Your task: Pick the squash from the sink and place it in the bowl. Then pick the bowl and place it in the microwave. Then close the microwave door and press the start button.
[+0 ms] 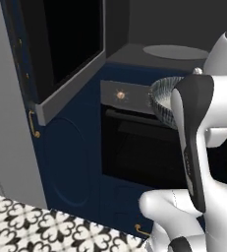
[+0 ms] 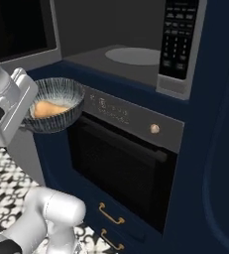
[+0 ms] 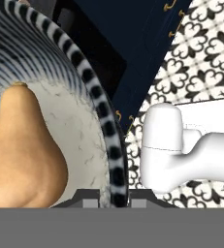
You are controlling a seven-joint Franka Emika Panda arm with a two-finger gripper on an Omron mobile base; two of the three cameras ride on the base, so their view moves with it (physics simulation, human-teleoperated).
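My gripper point(image 3: 114, 197) is shut on the rim of the bowl point(image 3: 99, 111), one fingertip inside it and one outside. The bowl point(image 2: 61, 96) hangs in the air in front of the oven, below and left of the open microwave point(image 2: 136, 30). The tan squash point(image 2: 47, 109) lies inside the bowl and looms large as the squash point(image 3: 26, 155) in the hand view. The bowl point(image 1: 160, 96) shows partly behind my arm. The microwave door point(image 1: 70, 44) stands swung open to the left. The pale turntable point(image 2: 134, 55) sits in the dark cavity. The sink is out of view.
A black oven point(image 2: 126, 158) with a bar handle and a round knob point(image 2: 155, 128) sits directly under the microwave. The microwave's button panel point(image 2: 179, 39) is at the right of the cavity. Dark blue cabinets point(image 1: 70, 162) surround it, and patterned floor tiles point(image 1: 31, 226) lie below.
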